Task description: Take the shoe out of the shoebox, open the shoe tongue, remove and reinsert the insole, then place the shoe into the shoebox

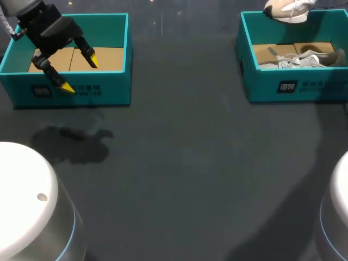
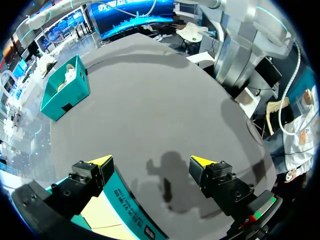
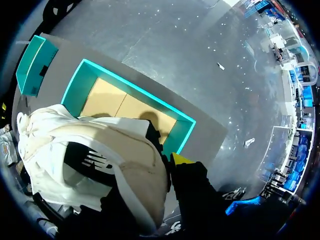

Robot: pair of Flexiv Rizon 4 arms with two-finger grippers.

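Observation:
A beige and white shoe point(image 3: 100, 165) hangs above the right teal shoebox point(image 3: 172, 135), with my right gripper point(image 3: 172, 160) shut on its side; one yellow fingertip point(image 3: 182, 159) shows, the other is hidden behind the shoe. In the head view this shoe point(image 1: 285, 10) floats over the far rim of the right shoebox point(image 1: 296, 89), and a second pale shoe point(image 1: 304, 58) with loose laces lies inside. My left gripper point(image 1: 80, 73) stands open over the left teal box point(image 1: 81, 95), nothing between its fingers. In the left wrist view the left gripper point(image 2: 150, 161) straddles that box's front wall.
The dark table point(image 1: 179, 163) stretches between the two boxes. The left box shows only its cardboard bottom point(image 1: 109, 57). The white arm bases point(image 1: 27, 201) stand at the near corners. Across the table from the left gripper is the right shoebox point(image 2: 65, 90).

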